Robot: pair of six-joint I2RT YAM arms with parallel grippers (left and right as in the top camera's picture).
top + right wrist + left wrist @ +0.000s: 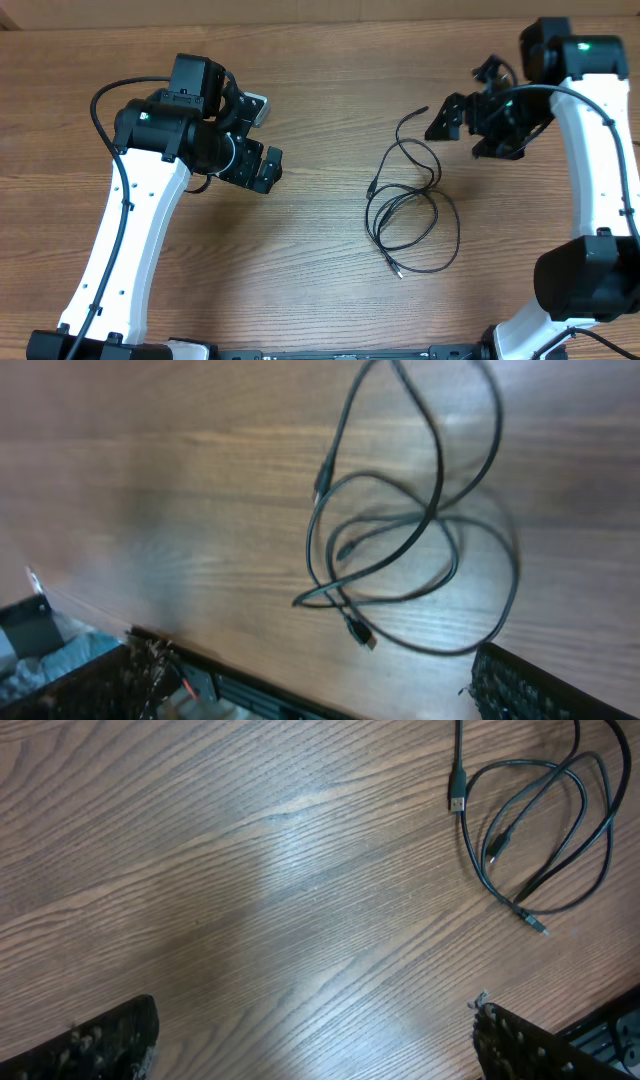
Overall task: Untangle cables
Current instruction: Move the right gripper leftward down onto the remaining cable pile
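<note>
On the bench (310,290), right of centre, the cables (410,205) lie flat in a loose tangle of overlapping loops. Left hand (262,137): well apart from the cables, jaws spread wide, holding nothing. Right hand (470,133): near the tangle's upper end, jaws spread wide, holding nothing.

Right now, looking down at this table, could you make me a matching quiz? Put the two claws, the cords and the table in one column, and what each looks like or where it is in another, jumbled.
Things:
1. left gripper
2. right gripper
3. cables
4. table

Descriptions:
A. brown wood grain
B. open, close beside the tangle
C. open, over bare wood, well apart from the tangle
D. black, lying in loose overlapping loops

Pairs: 1-C, 2-B, 3-D, 4-A
</note>
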